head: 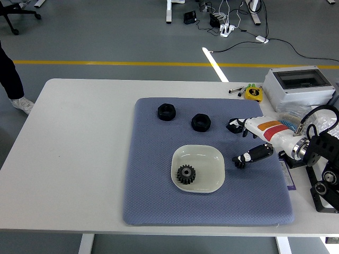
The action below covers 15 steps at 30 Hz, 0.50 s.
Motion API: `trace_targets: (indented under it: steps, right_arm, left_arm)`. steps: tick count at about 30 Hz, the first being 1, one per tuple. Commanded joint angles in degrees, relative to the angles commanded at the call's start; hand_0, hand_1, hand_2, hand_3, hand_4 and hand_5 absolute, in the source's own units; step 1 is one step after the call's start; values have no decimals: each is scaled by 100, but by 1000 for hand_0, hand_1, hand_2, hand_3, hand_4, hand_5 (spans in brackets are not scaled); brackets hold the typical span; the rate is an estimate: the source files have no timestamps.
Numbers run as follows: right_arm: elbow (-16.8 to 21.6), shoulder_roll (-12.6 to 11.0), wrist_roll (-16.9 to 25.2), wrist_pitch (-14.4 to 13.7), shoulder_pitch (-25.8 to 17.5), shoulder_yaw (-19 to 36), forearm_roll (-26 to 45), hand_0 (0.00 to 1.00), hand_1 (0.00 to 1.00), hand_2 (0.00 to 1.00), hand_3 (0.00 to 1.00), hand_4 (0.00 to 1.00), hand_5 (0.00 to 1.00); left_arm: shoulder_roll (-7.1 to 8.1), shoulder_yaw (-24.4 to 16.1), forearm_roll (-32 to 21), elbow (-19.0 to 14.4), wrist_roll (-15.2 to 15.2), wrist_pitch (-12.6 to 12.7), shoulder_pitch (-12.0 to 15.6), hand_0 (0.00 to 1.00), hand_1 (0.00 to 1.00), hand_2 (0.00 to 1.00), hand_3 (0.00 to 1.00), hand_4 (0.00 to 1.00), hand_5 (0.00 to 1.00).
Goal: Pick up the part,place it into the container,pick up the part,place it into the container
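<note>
One right hand at three o'clock of the bowl, fingers loosely spread, gripping nothing. Thumb tip touching a small black part; gear lying inside the bowl.

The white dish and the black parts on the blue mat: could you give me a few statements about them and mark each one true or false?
1. A black gear lies inside the white dish. True.
2. The dish holds three parts. False: only the gear is in it.
3. The right hand is off to the dish's right, over the blue mat. True.
4. Two black nuts lie on the mat beyond the dish. True, and a third dark part sits by the hand's fingertips.
5. The left hand is reaching for the gear. False: no left hand is in view.
</note>
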Motion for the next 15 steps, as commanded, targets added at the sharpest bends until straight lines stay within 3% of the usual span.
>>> trace_targets:
  steps: [3, 4, 15]
  right_arm:
    - [-122, 89, 30, -96, -55, -3, 63, 349, 484, 603, 685, 972, 306]
    - [-164, 115, 41, -124, -65, -15, 83, 335, 470, 572, 611, 925, 284]
    - [-549, 267, 149, -260, -181, -111, 268, 332, 465, 555, 578, 875, 244]
  left_arm:
    - [-13, 0, 16, -5, 5, -8, -2, 709, 632, 666, 580, 676, 633]
    - [-17, -1, 21, -6, 6, -11, -4, 709, 638, 666, 580, 676, 632]
    - [-27, 8, 1, -9, -1, -11, 6, 708, 642, 665, 580, 676, 633]
